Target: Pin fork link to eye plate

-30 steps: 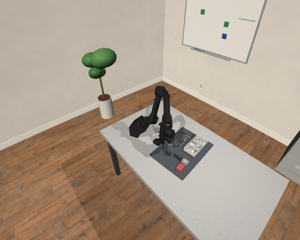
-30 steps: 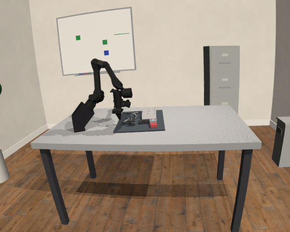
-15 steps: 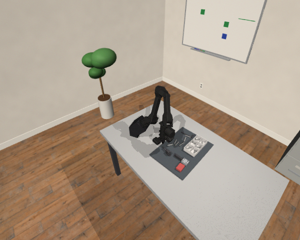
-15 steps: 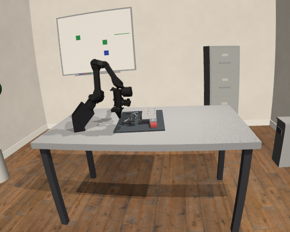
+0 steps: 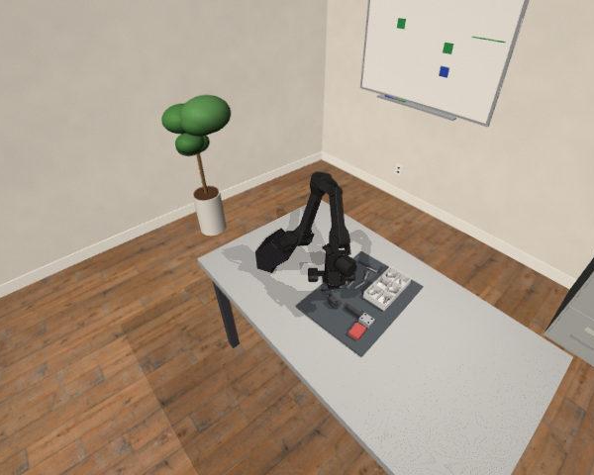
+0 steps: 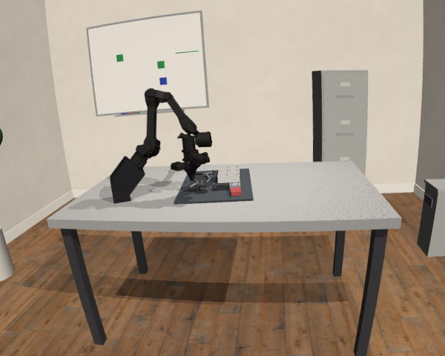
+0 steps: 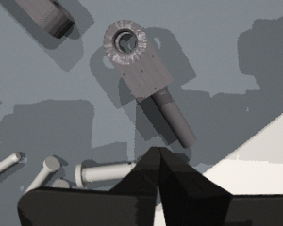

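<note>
The dark fork link (image 7: 153, 75) (image 5: 332, 301) lies on the mat; its round cheek end has an open hole with no pin in it, and its rod points toward my gripper in the wrist view. The rounded end of the dark eye plate (image 7: 49, 19) (image 5: 352, 310) shows at the wrist view's top left, apart from the fork. A thick headed pin (image 7: 106, 174) lies left of my fingertips, partly covered by them; its size cannot be read. My gripper (image 7: 158, 153) (image 6: 192, 179) is shut and empty, above the mat by the rod's end.
Other pale pins (image 7: 39, 179) (image 5: 361, 282) lie toward the parts box. The white parts box (image 5: 374, 303) (image 6: 228, 179) stands on the dark mat (image 5: 361, 348) (image 6: 215, 200). A pale block (image 5: 366, 319) and a red block (image 5: 357, 331) (image 6: 235, 191) are at the eye plate's far end.
</note>
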Motion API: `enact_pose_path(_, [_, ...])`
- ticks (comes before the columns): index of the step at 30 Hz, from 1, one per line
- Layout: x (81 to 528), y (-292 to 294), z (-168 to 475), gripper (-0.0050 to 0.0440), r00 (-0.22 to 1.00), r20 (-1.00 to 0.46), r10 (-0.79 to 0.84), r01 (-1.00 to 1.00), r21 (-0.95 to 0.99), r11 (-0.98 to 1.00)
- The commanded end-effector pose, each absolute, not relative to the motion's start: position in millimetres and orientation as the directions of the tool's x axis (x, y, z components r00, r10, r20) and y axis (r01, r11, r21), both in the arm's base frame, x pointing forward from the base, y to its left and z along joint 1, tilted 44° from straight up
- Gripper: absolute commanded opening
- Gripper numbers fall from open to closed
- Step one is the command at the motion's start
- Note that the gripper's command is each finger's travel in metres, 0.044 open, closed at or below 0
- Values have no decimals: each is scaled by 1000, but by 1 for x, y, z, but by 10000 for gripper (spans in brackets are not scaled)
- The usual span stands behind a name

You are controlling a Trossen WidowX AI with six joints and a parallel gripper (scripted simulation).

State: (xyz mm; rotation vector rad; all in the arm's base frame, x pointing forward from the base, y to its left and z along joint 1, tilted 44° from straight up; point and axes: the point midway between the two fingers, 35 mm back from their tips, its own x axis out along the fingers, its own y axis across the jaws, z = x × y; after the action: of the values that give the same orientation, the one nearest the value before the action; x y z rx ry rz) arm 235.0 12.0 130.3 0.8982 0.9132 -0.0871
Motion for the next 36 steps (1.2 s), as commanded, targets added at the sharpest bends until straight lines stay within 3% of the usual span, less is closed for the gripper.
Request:
enact_pose_path(1, [244,13,139,0,633,-717,292,542,680,493])
enact_pose_path(4, [247,13,141,0,634,-716,292,571,688,448])
enact_pose_path(11, [260,14,154,0,634,-716,293,739,673,46])
enact_pose_path(18, [268,16,151,0,634,-716,293,772,607,-189])
enact_pose_path(36, [278,21,141,0,634,-716,293,773,602,-202])
